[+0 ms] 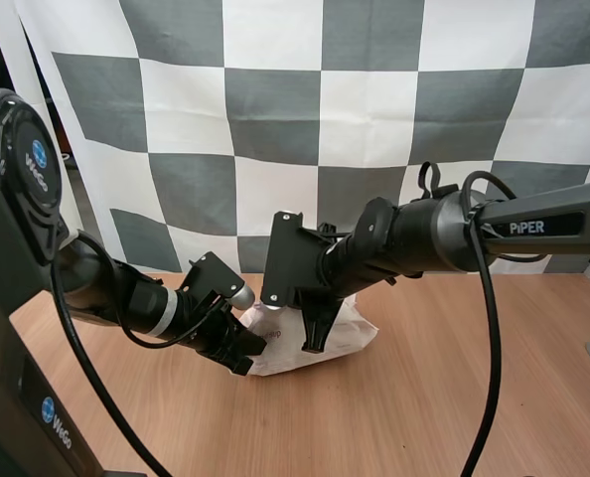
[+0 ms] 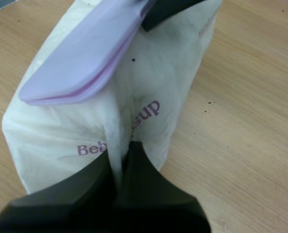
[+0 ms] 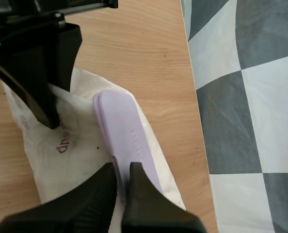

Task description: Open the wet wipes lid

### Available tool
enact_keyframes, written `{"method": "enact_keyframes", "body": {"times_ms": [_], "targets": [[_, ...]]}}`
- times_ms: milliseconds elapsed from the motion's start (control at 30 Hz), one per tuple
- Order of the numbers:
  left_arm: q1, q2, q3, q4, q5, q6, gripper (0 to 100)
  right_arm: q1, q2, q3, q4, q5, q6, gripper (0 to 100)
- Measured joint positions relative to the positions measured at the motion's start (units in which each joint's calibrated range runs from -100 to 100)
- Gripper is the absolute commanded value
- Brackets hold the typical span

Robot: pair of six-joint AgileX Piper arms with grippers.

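Pinching a fold of the wet wipes pack (image 2: 54,128) just above the surface, the left claw (image 2: 120,162) holds it; the right claw (image 3: 123,170) clamps the lilac lid (image 3: 122,126).

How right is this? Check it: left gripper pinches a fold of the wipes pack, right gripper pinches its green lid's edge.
One error: the lid is pale purple, not green, as the right wrist view shows. The left gripper does pinch a fold of the wipes pack, and the right gripper the lid's edge.
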Motion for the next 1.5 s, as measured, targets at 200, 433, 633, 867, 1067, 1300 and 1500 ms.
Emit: {"method": "enact_keyframes", "body": {"times_ms": [200,433,633,867,1067,1300,1500], "targets": [[0.0,0.0,0.0,0.0,0.0,0.0,0,0.0,0.0,-0.1,-0.5,-2.1,0.0,0],[0.0,0.0,0.0,0.1,0.0,0.0,0,0.0,0.0,-2.6,-0.7,-0.9,0.6,0],[0.0,0.2,0.0,0.9,-0.4,0.0,0,0.0,1.3,-4.0,-1.2,0.7,1.9,0],[0.0,0.1,0.2,0.6,-0.8,0.0,0,0.0,1.5,-4.0,-1.1,2.0,2.4,0],[0.0,0.1,0.2,0.4,-2.9,0.0,0,0.0,-0.4,-4.0,-1.3,7.2,3.3,0],[0.0,0.1,0.2,0.4,-3.8,0.0,0,-0.3,-3.5,-4.0,-2.2,16.9,4.2,65],[0.0,0.1,0.2,0.4,-3.8,0.0,0,-0.3,-3.8,-4.0,-5.4,21.7,6.6,100]]}}
